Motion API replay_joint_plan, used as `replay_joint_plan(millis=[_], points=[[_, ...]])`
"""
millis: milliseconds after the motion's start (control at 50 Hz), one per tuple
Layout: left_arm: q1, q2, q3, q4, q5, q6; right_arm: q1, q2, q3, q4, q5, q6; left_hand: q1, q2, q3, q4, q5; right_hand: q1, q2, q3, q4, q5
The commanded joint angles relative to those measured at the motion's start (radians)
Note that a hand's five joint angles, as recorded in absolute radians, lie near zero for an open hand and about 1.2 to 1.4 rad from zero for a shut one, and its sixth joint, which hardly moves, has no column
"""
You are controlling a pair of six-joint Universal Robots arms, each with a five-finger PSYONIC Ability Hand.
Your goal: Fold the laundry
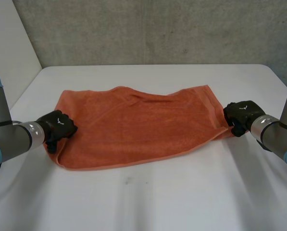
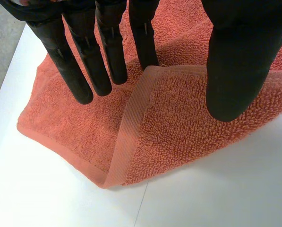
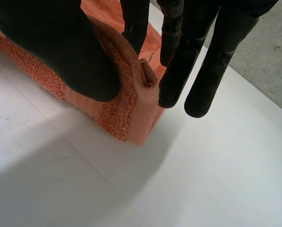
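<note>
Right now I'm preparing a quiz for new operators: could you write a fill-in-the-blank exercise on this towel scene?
The towel lying on the white table is ___ in colour.
The right hand pinches a towel corner between its fingers and its ___.
The left hand rests on the towel with its fingers ___, not curled.
Missing words: orange; thumb; straight.

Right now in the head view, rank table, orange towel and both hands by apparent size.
1. table
2. orange towel
3. left hand and right hand: they look about alike, so I won't rank them.
</note>
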Motion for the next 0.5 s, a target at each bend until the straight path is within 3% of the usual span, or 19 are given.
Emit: replay_joint_plan(millis=[20, 500], points=[[0.002, 0.000, -0.004, 0.001, 0.003, 0.000, 0.000, 0.000, 0.000, 0.000, 0.000, -0.002, 0.055, 0.055, 0.050, 0.058, 0.060, 0.410, 0.957, 0.213, 0.203, 0.223], [0.031, -0.009, -0.030, 0.033, -0.002, 0.000, 0.002, 0.002, 0.002, 0.001, 0.000, -0.002, 0.164, 0.164, 0.159, 0.167, 0.169, 0.410, 0.957, 0.213, 0.203, 0.223]])
